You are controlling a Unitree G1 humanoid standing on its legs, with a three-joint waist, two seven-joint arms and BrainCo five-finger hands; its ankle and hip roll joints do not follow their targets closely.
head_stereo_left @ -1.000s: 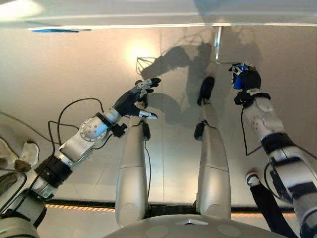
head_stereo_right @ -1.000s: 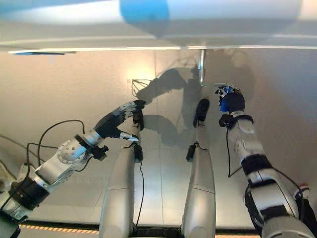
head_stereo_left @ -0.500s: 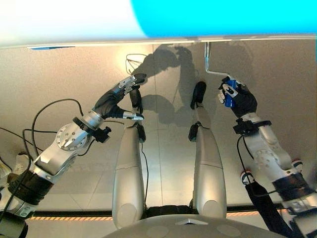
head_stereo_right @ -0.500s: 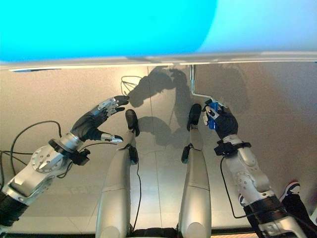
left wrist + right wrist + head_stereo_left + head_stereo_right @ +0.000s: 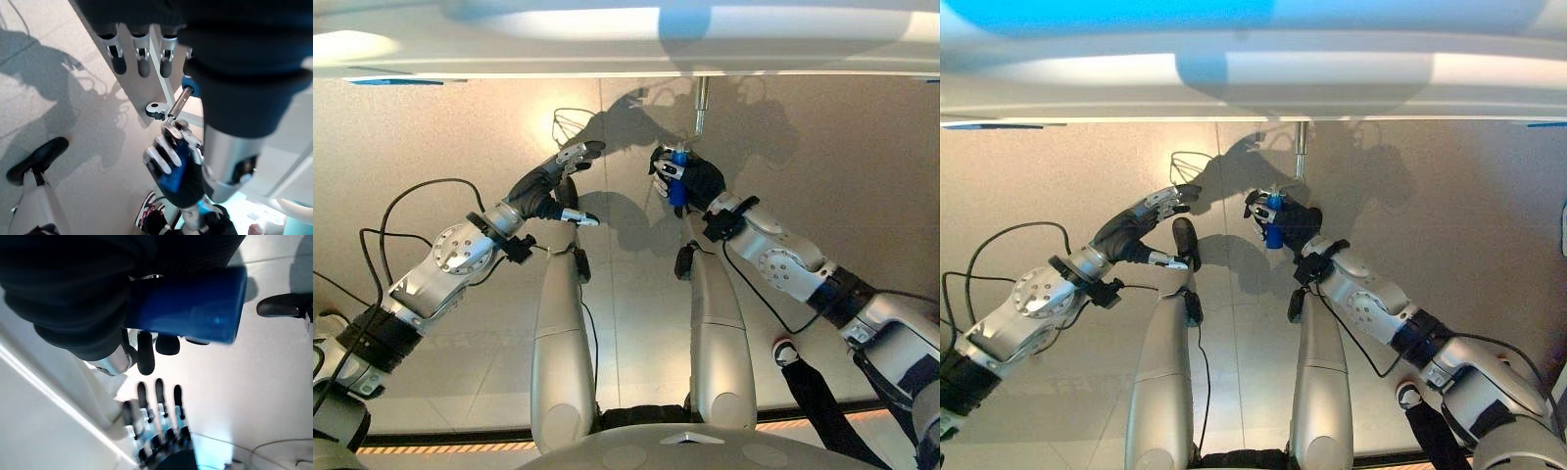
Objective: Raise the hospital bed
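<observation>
Swung inward from the far right, the right hand point(image 5: 690, 182) now brings the blue cylindrical crank handle point(image 5: 677, 184) round below the white hospital bed frame point(image 5: 607, 54)
Its fingers wrap the handle on its thin metal rod point(image 5: 702, 103), mid-turn; the left hand point(image 5: 551, 186) hovers beside, fingers loosely spread, holding nothing; next comes continuing the circle, grip firm

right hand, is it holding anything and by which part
Yes: the right hand is curled round the blue handle of the bed's metal crank, gripping the blue grip itself. The left hand hangs open beside it, holding nothing.
</observation>
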